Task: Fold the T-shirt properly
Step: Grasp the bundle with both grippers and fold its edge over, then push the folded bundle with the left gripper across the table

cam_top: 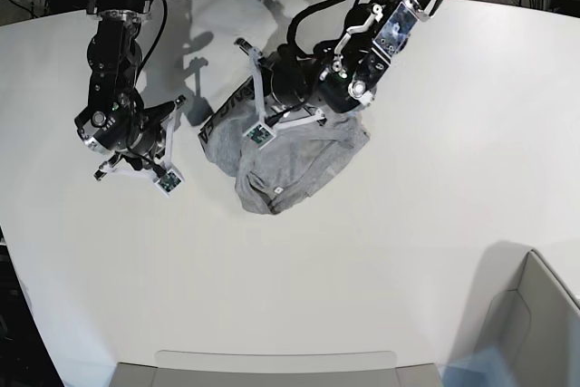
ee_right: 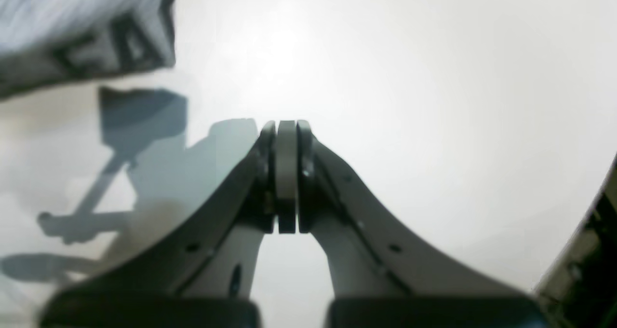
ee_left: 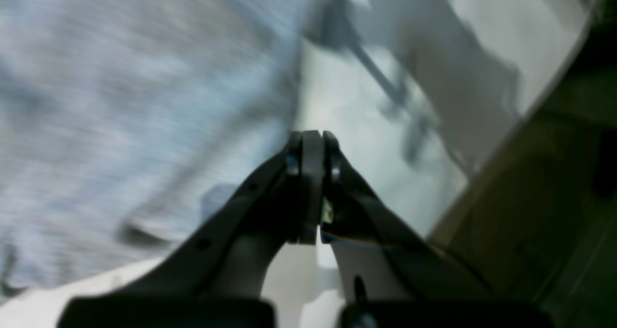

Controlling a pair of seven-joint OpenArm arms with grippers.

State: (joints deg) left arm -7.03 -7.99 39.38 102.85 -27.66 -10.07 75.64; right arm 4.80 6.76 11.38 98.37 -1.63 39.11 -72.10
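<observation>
- Right gripper, far left, pinched together on nothing, over bare white table.
- T-shirt lies bunched mid-table, lettered edge leftward.
- Left gripper, jaws together, apparently above it, empty.
- Grey bin at lower-right corner.

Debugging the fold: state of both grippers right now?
Left gripper: closed, holding nothing, over the T-shirt.
Right gripper: closed, empty, over bare table.

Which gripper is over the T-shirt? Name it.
The left gripper, shut, hangs over the crumpled T-shirt; the right gripper is beside it, over bare table.
</observation>
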